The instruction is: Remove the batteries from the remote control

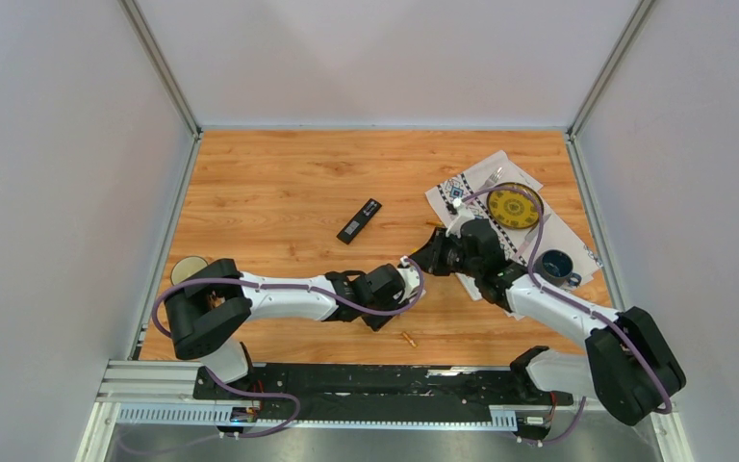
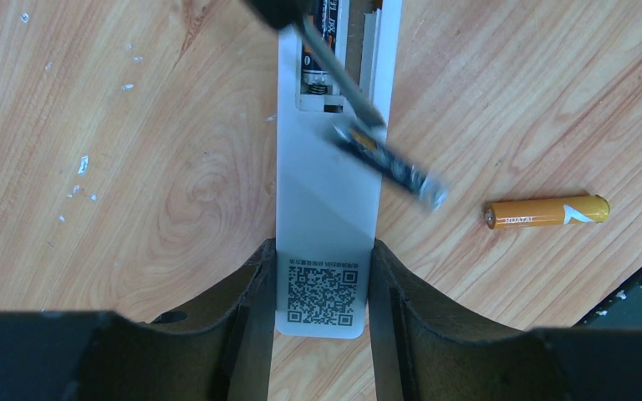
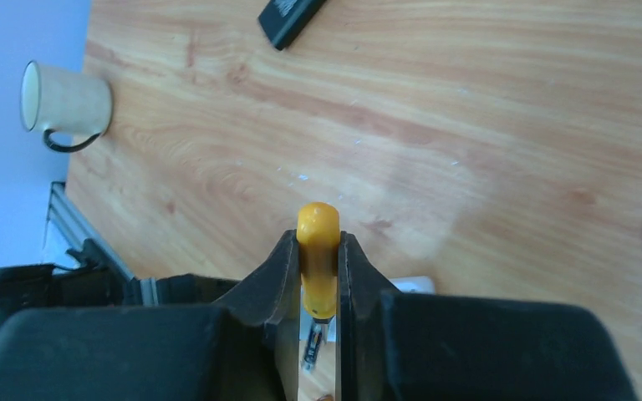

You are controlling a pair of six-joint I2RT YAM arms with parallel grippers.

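In the left wrist view my left gripper (image 2: 322,251) is shut on the lower end of the white remote control (image 2: 326,192), QR code facing up. Its battery compartment at the top is open, with one dark battery (image 2: 313,50) lying in it. A second dark battery (image 2: 389,163) is blurred and lies slanted across the remote's right edge. An orange battery (image 2: 547,211) rests on the wood to the right. My right gripper (image 3: 318,242) is shut on the yellow screwdriver handle (image 3: 318,221); its metal shaft (image 2: 334,71) passes over the compartment.
A black remote (image 1: 360,220) lies mid-table beyond both grippers. A cream mug (image 3: 63,104) stands at the left edge. At the right, a patterned cloth (image 1: 462,188) carries a yellow plate (image 1: 513,207) and a blue cup (image 1: 555,265). The orange battery (image 1: 408,338) lies near the front edge.
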